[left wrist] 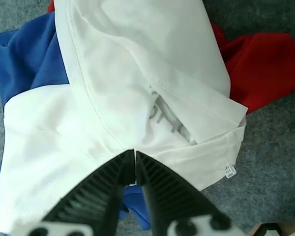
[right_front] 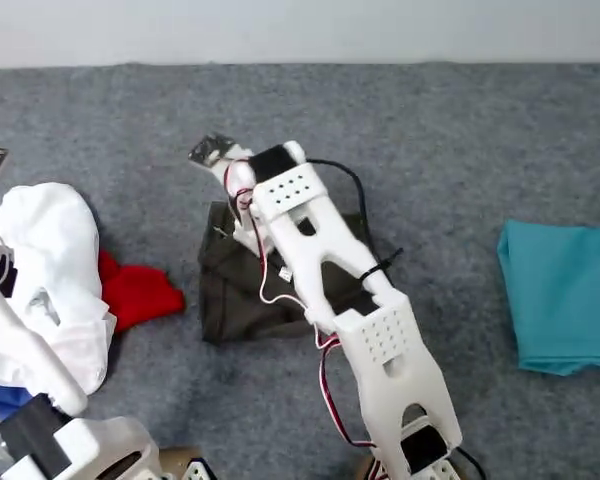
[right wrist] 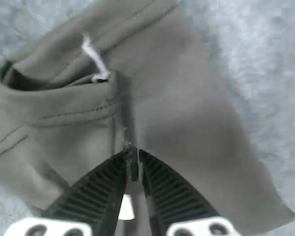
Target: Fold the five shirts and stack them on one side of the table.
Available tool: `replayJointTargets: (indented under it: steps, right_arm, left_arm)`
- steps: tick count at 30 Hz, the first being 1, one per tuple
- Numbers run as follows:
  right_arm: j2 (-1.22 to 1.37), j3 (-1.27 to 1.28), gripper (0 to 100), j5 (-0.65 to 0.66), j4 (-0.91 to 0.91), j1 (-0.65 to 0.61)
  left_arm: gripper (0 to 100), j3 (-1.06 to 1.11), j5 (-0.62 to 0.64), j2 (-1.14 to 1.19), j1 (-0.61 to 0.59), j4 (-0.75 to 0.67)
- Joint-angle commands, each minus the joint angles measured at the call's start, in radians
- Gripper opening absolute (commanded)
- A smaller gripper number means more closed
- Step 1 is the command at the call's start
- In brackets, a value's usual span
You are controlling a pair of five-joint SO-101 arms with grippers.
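A: Quickly, what can go wrong for you here?

B: Your right gripper [right wrist: 132, 155] is clamped on a thin ridge of the dark shirt [right_front: 230, 290], mid-table [right_front: 430, 130]. A pinch that small may slip, or it may drag the whole shirt and spoil the fold. Your left gripper [left wrist: 134, 155] looks shut on nothing, above the white shirt [left wrist: 137, 73], which lies over the blue shirt [left wrist: 34, 59] and red shirt [right_front: 140, 290]. Lift it and those two may come along.

A: Counts?

B: Five shirts: white, blue and red heaped on the left arm's side, the dark one at centre, and one teal shirt [right_front: 565, 290] folded, well apart on the right. Two arms.
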Motion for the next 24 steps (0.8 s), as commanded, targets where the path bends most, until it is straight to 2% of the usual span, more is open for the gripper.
replayJointTargets:
  steps: [1,6,12,16,19,24]
  right_arm:
    - [-0.015,-0.012,1.0,-0.008,0.134,-0.056]
    - [-0.157,0.144,1.0,0.018,0.143,-0.102]
    - [-0.397,0.519,1.0,0.061,0.14,-0.176]
    - [-0.499,0.512,1.0,0.063,0.125,-0.174]
    - [-0.507,0.445,1.0,0.061,0.042,-0.133]
    - [-0.429,0.428,1.0,0.058,-0.249,-0.082]
  left_arm:
    - [2,-0.005,0.0,-0.049,0.002,-0.018]
    - [2,-0.005,0.0,-0.049,0.003,-0.02]
    - [2,-0.005,-0.002,-0.049,0.003,-0.02]
    - [2,-0.005,-0.002,-0.048,0.003,-0.02]
    - [2,-0.005,-0.002,-0.048,0.003,-0.02]
    - [2,-0.005,-0.002,-0.048,0.003,-0.02]
